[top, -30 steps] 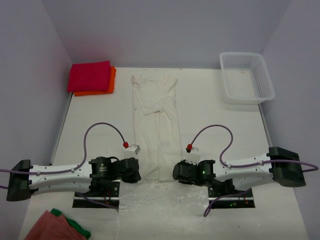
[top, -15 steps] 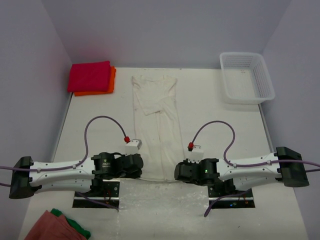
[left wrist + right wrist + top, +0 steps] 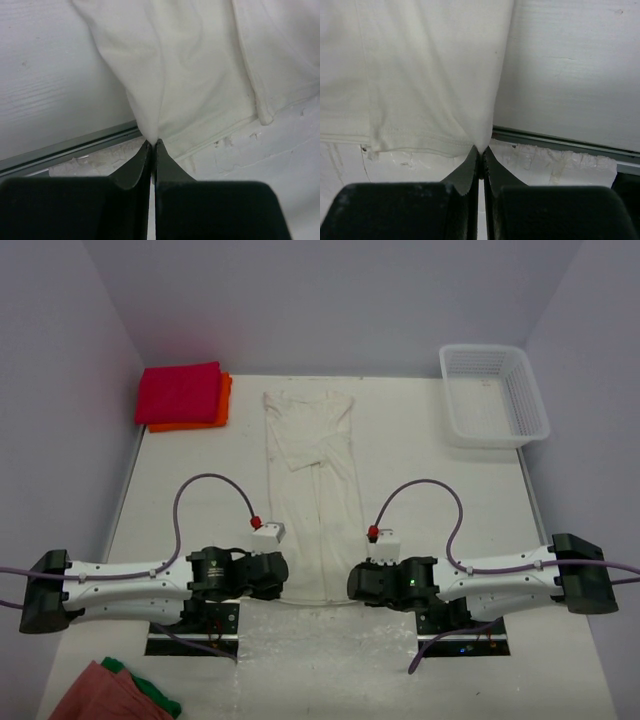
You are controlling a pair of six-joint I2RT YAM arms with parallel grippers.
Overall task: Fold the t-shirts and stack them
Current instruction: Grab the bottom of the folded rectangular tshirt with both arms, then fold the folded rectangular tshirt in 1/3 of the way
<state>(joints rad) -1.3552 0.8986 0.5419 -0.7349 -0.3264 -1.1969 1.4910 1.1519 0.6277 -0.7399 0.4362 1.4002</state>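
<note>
Both arms have risen slightly over the last second, and their purple cables arch higher.

Pale lilac walls close the cell on three sides, so a raised cloth has room overhead but little to the sides. The white table is flat and matte, with chipped paint and a grey rail along its near edge; the hem could snag there if dragged.

Laid lengthwise down the middle of the table is the cream-white t-shirt, collar far, hem near, sides already turned in to a narrow strip. It looks light, limp and wrinkly: it will likely sag between two holds and needs both corners carried level to fold cleanly.

At far right stands the mesh basket. In the far left corner the magenta-red t-shirt lies folded on the orange t-shirt.

Smallest are the holds. The left gripper is clamped on the near-left hem corner, cloth puckering up from its tips; the right gripper pinches the near-right corner likewise. Those stitched corners seem the soundest places to grip.
</note>
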